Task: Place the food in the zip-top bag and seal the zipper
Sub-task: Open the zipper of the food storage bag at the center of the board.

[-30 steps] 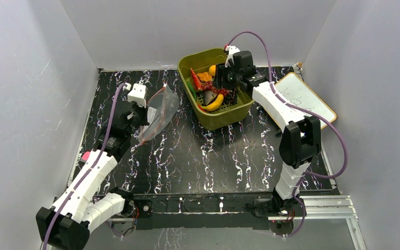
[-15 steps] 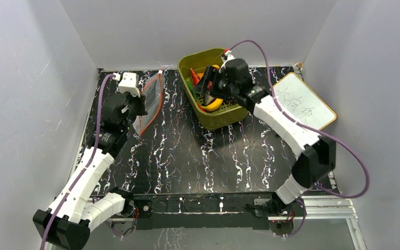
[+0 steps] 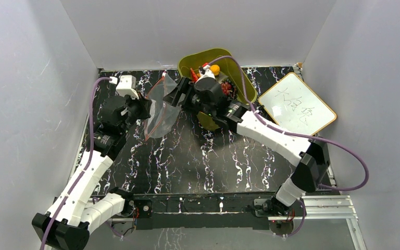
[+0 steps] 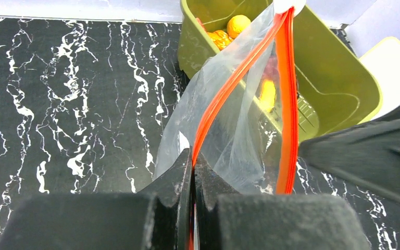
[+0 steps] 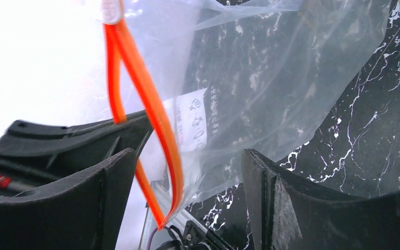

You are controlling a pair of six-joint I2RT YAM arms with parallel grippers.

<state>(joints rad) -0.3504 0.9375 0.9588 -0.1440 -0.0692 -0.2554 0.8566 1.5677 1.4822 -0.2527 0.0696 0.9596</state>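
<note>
L end effector (image 4: 192,161) pinches bag's (image 4: 224,140) zipper (image 4: 287,104) (mouth agape); R end effector (image 5: 187,156) spread; food (image 4: 238,23) in basket (image 4: 344,78).

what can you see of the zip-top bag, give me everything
The zip-top bag is clear, crinkly plastic with a white printed patch and a red-orange zipper whose two strips gape apart, so the mouth is open. No food shows inside. It is held upright over the black marble table, beside the olive-green basket. The left gripper is shut on one zipper strip; the open right gripper straddles the mouth edge without clamping it.
</note>
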